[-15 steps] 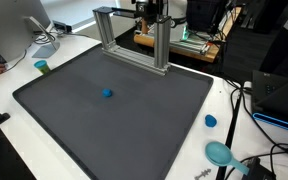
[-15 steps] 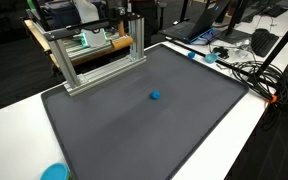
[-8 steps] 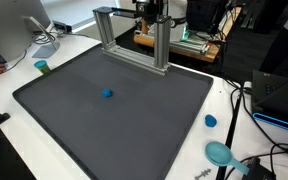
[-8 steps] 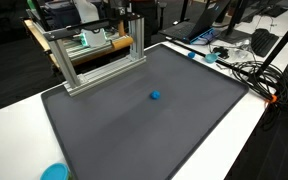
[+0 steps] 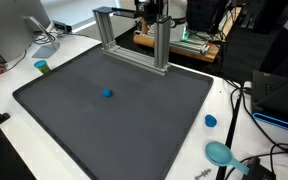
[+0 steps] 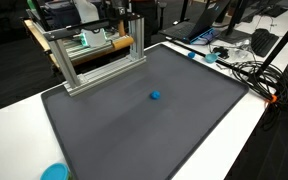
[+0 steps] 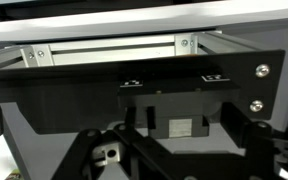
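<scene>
Wrist view fills with the aluminium frame (image 7: 104, 48), close beyond my fingers (image 7: 252, 150). They stand mostly open, and I see nothing held. In an exterior view they hang above the frame's right end, at the desk's (image 5: 4, 85) far side.

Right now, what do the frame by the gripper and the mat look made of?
Frame: likely aluminium extrusion with a matte silver finish; it shows as pale grey, straight square bars, with bolted brackets in the wrist view. Mat: probably rubber or foam, matte dark grey; it lies flat, shows no glare and has rounded corners.
</scene>
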Tool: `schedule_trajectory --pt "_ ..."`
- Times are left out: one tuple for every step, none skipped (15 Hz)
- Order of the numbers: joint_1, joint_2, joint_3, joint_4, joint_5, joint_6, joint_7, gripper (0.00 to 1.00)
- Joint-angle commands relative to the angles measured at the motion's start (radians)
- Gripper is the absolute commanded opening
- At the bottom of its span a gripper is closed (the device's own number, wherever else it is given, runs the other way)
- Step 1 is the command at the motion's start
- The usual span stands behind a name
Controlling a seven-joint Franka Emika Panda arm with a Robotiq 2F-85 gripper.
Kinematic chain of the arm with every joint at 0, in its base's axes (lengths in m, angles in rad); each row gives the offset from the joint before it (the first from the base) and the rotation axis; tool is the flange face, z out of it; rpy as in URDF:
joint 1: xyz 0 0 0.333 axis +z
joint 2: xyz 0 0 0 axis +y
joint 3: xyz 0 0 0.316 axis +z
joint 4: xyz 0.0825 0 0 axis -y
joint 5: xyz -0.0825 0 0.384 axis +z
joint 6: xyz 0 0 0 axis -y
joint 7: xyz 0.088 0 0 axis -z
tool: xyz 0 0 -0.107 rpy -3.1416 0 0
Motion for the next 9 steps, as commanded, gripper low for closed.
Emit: schedule_trajectory --pt "0.006 -0.051 0.009 -0.035 0.018 -0.002 0.027 0.53" --pt "0.006 -0.053 0.011 -0.036 0.018 -0.004 0.031 0.46" --pt "0.006 -0.056 0.013 -0.038 0.016 -0.006 0.031 0.40" --pt "0.007 -0.058 0.014 -0.039 0.016 -0.006 0.032 0.32" --pt "0.009 -0.057 0.015 -0.039 0.019 -0.004 0.033 0.28" --pt "0.009 -0.054 0.016 -0.040 0.020 0.000 0.035 0.28" --pt "0.011 -0.050 0.015 -0.041 0.023 0.007 0.033 0.28" --pt "0.011 -0.047 0.017 -0.043 0.022 0.016 0.037 0.28" --pt "0.010 -0.042 0.021 -0.046 0.020 0.027 0.041 0.28"
